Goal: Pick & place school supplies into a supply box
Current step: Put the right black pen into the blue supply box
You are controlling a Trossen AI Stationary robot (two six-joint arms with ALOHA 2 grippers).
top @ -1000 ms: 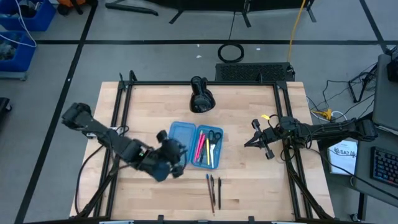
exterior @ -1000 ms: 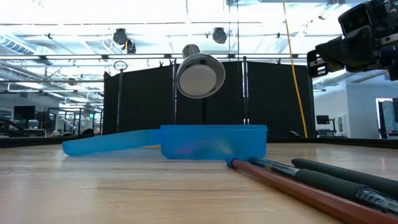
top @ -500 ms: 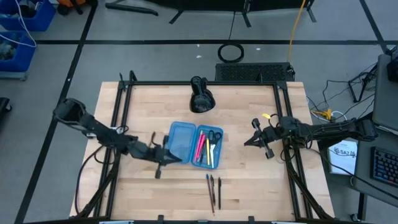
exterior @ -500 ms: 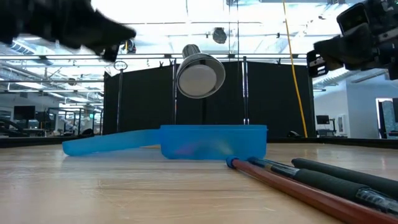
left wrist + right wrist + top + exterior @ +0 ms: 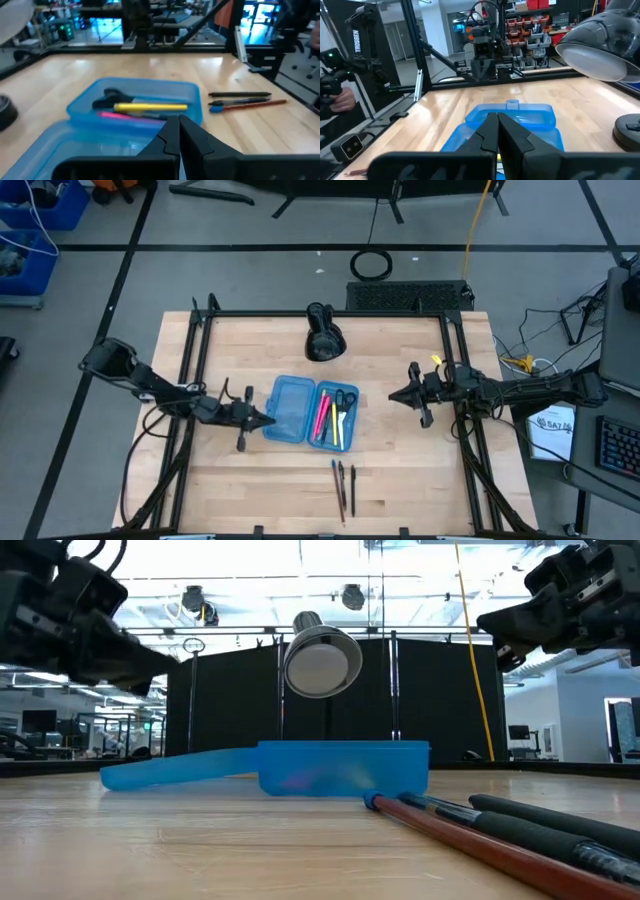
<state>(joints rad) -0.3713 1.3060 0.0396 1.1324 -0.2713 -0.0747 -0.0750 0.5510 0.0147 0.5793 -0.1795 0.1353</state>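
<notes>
Three loose pens (image 5: pixel 343 483) lie at the near edge of the surface (image 5: pixel 400 470), long axes running front to back, just in front of the open supply box (image 5: pixel 312 411). My left gripper (image 5: pixel 268 421), jaws pinched shut and empty, hovers at the box's left edge, nearer those pens than my right gripper (image 5: pixel 392 395), shut too, off right. Farther in, scissors (image 5: pixel 345 397), yellow and pink pens already in box; low view cuts the pens' ends off.

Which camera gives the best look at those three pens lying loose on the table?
The high view: the three loose pens lie fully visible, side by side, near the blue box. The left wrist view shows them farther off; the low view cuts them off at the right edge; the right wrist view shows only a bit of one.
</notes>
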